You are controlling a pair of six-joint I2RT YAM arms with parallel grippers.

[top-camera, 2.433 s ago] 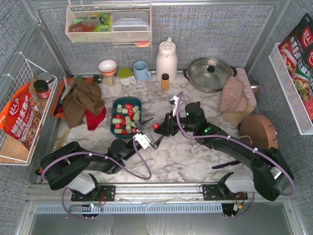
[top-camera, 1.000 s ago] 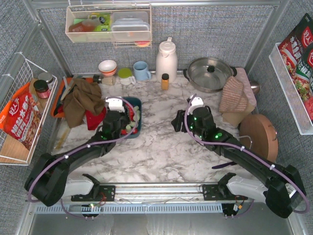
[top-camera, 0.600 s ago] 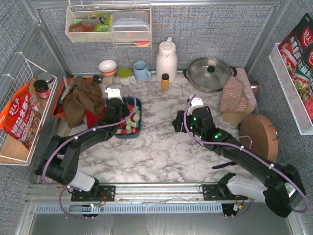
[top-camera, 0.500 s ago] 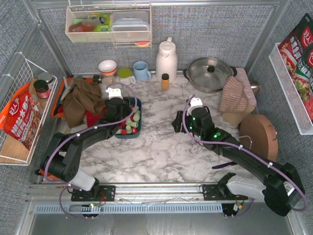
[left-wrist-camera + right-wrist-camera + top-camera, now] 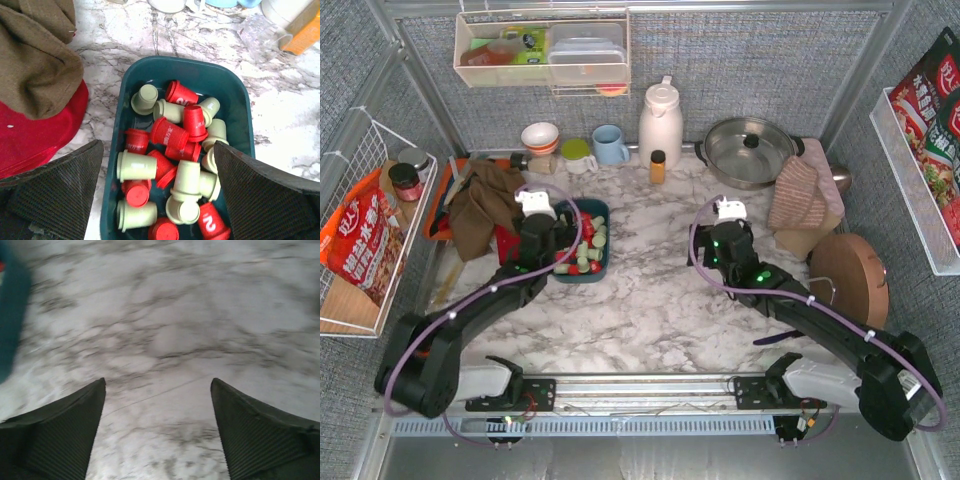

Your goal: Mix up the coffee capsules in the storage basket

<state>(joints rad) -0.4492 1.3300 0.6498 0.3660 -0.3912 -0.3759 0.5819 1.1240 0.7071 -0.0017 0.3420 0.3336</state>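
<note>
Left gripper (image 5: 157,147) moved over the storage basket (image 5: 235,95) and spread wide; right gripper (image 5: 157,382) spread too.
Coffee capsules (image 5: 172,150), red and mint already jumbled, lie in the basket left of centre on the marble table (image 5: 650,290). The left gripper hangs just above them, released and empty. The right gripper is well apart over bare marble, released and empty. Its view is blurred, and the teal edge at left is probably the basket. Risks: the walls are low, so a fast stir could flick pods over the rim, and a finger catching the wall could shove or tip the basket. Brown cloth (image 5: 35,65) and red cloth (image 5: 40,135) sit just beside the left wall and could snag. Amber bottle (image 5: 658,166) stands behind.
</note>
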